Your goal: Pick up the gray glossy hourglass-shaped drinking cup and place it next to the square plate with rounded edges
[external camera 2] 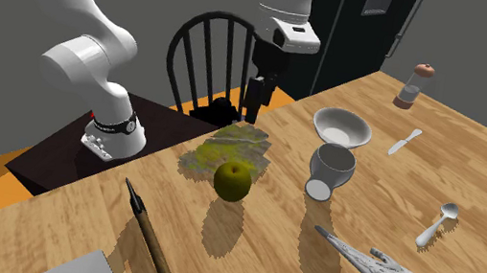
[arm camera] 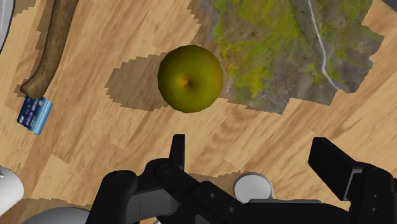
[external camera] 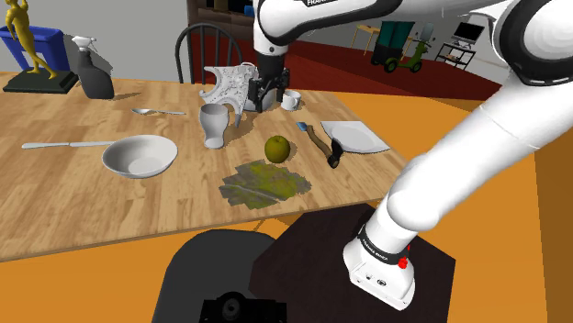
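gripper: my all-black two-finger gripper (arm camera: 253, 149), fingers wide apart, nothing in them | below: round green-yellow apple (arm camera: 189, 79) on light wooden table (external camera: 73, 202) | target: gray glossy hourglass-shaped cup (external camera: 214, 124) upright, shoulder view 10 o'clock of apple | white rounded-edge square plate (external camera: 353, 136) at cup's 3 o'clock, well apart

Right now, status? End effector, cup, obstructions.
End effector open, empty, above table near apple. Cup on table, not grasped. Apple sits between cup and plate.
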Controlling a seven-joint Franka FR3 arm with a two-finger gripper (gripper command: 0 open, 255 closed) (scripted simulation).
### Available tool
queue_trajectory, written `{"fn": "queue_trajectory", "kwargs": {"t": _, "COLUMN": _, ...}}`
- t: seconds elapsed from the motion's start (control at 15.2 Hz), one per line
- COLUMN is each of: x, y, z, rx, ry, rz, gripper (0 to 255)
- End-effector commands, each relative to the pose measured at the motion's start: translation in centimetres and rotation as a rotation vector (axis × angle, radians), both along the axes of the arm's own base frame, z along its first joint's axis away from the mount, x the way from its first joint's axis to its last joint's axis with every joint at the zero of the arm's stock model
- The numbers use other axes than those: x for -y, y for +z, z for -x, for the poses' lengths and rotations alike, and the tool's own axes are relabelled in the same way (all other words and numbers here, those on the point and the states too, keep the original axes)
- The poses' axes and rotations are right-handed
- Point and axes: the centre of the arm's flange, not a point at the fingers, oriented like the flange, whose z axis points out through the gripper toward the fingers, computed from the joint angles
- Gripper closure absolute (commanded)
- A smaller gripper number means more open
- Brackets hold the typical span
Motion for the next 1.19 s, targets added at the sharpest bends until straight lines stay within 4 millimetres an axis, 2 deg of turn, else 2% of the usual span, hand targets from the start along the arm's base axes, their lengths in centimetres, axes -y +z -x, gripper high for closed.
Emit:
{"fn": "queue_trajectory", "kwargs": {"t": 0.0, "x": -0.4, "y": -1.0, "z": -2.5, "rx": 0.012, "ry": 0.001, "rz": 0.001, "gripper": 0}}
{"fn": "queue_trajectory", "kwargs": {"t": 0.92, "x": -1.3, "y": -6.8, "z": -18.8, "rx": 0.084, "ry": 0.006, "rz": 0.011, "gripper": 0}}
{"fn": "queue_trajectory", "kwargs": {"t": 1.12, "x": -1.0, "y": -8.3, "z": -18.9, "rx": 0.084, "ry": 0.006, "rz": 0.011, "gripper": 0}}
